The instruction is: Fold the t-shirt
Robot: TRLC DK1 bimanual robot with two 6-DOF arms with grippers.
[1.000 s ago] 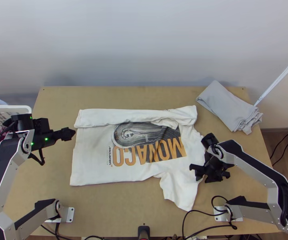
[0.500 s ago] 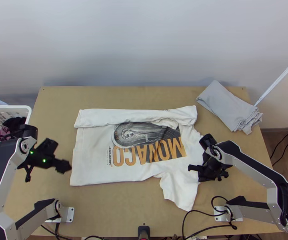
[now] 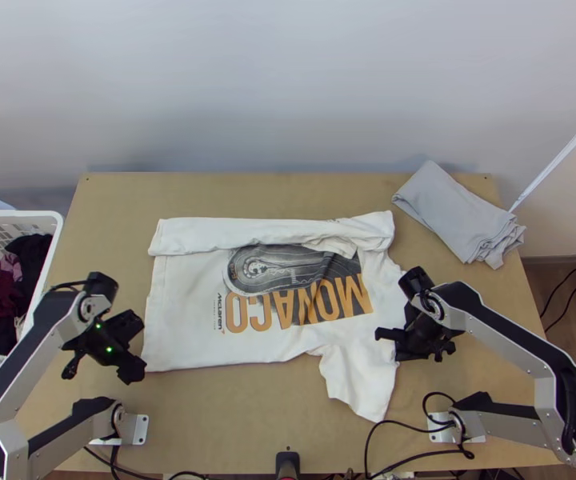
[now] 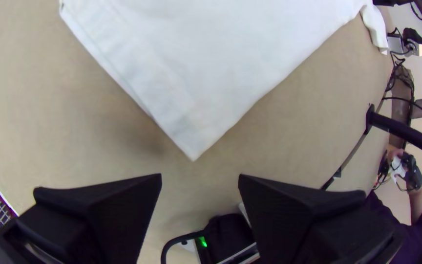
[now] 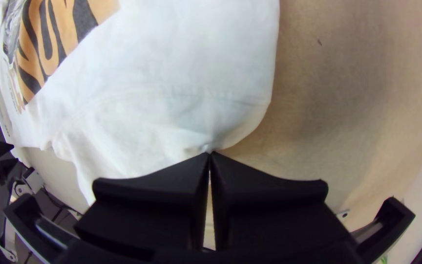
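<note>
Your left pincer (image 4: 200, 176) swung toward the t-shirt (image 3: 180, 332) hem corner (image 4: 191, 142), wide open, empty; right pincer (image 5: 210, 154) closed on sleeve end (image 5: 196, 134), so next fold likely.

Looks like a robotics lab, judging by arms (image 3: 500, 317) mounted on a wooden table (image 3: 272, 416), loose cables (image 3: 396, 421) near, and a plain wall (image 3: 288, 88) far.

On the white cloth t-shirt (image 3: 184, 320) in front of you, you can read "MONACO" in large orange capital letters (image 3: 284, 308). Just beside their left end, you'll find "McLaren" in small dark letters (image 3: 219, 312), set crosswise to the big word. The tiny print alongside is too small to read.
</note>
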